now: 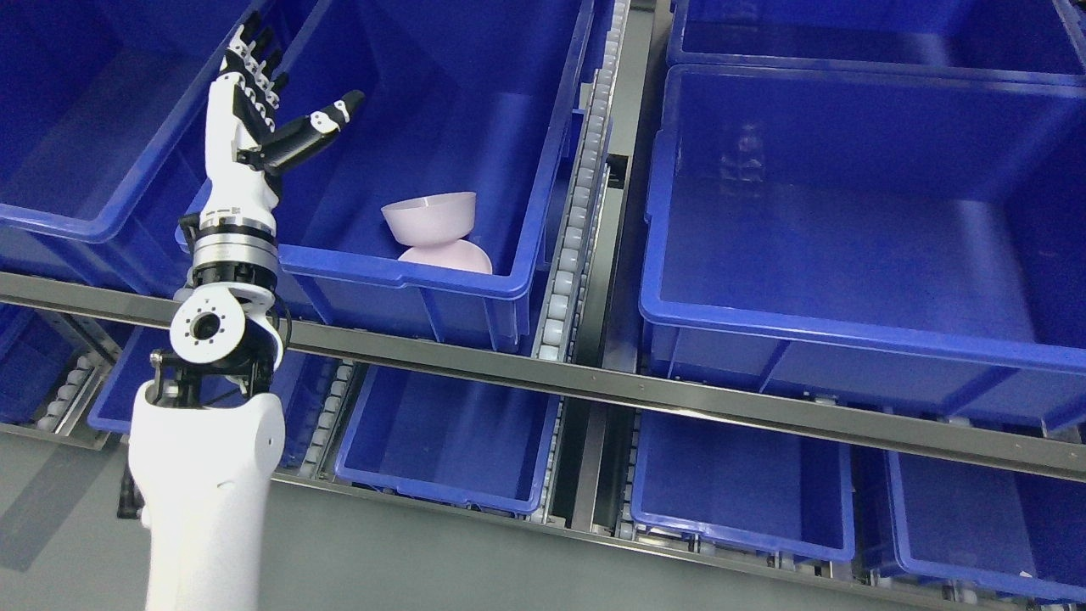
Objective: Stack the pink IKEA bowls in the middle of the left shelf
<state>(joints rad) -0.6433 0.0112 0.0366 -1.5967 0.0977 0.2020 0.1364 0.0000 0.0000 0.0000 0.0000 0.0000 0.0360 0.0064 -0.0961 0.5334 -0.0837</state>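
Two pale pink bowls lie in the middle blue bin (407, 280) on the shelf's left half. The upper bowl (431, 217) sits upright on top of a second pink bowl (454, 256) that lies upside down beneath it. My left hand (293, 98) is raised at the bin's left rim, well left of the bowls, with fingers spread and thumb stretched out. It holds nothing. The white left forearm rises from the lower left. My right arm does not show.
A large blue bin (848, 331) fills the right half of the same shelf level. More blue bins (450, 492) stand on the lower level. A metal rail (594, 386) runs across the front, and a roller track (585, 187) separates the bins.
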